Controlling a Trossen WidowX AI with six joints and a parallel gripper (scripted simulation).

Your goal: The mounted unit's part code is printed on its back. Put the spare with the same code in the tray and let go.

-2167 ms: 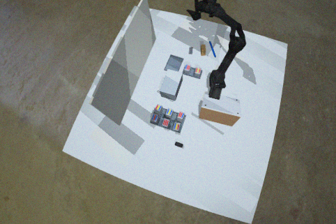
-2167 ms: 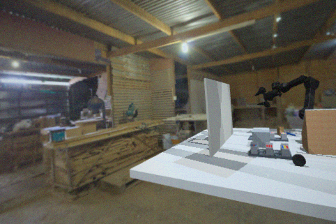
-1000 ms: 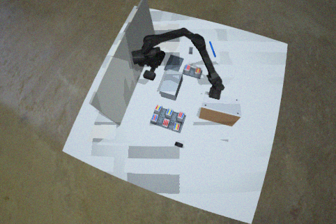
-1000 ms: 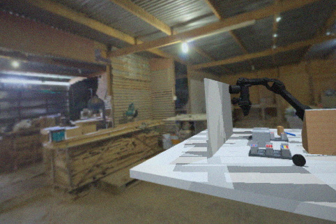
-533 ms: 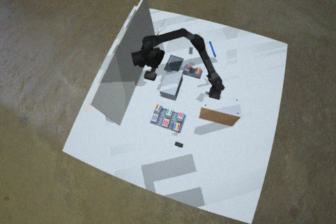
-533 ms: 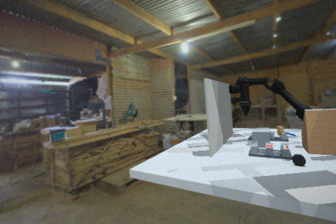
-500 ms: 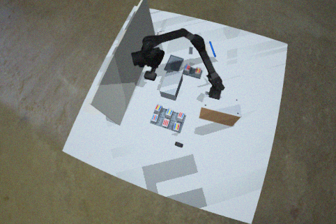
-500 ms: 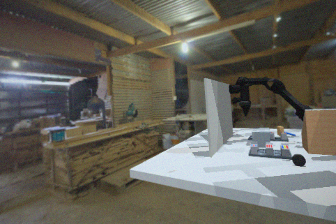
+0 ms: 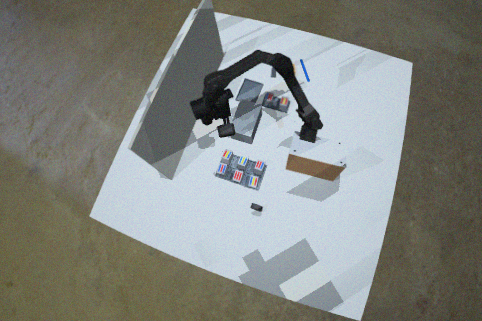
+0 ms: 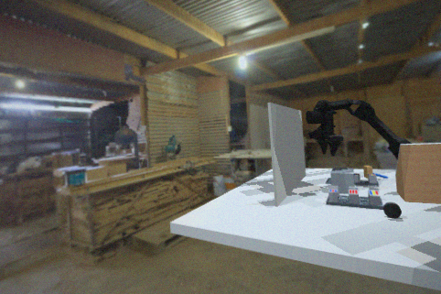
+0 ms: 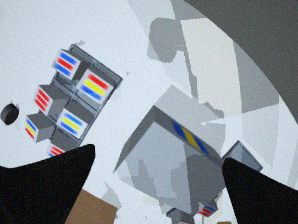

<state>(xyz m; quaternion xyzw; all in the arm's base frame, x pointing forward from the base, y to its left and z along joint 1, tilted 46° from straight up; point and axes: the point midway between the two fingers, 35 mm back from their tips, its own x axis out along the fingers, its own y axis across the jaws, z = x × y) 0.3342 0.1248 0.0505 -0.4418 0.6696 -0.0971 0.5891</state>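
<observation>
The mounted unit (image 11: 174,169), a grey box with a blue-and-yellow strip along its top edge, sits on the table (image 9: 350,109) below me, between my 2 fingers but well under them. The spares rack (image 11: 69,103) with its striped labels lies off toward one finger's side. My gripper (image 11: 161,159) hangs wide open, holding nothing. The upright grey panel (image 9: 175,104) stands just beside me.

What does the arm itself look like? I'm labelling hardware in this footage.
A slim, matte black arm with rounded joints, mounted on a pale base plate. The gripper ends in two broad, black, tapering jaws. No cables, markings or colour accents are visible.
</observation>
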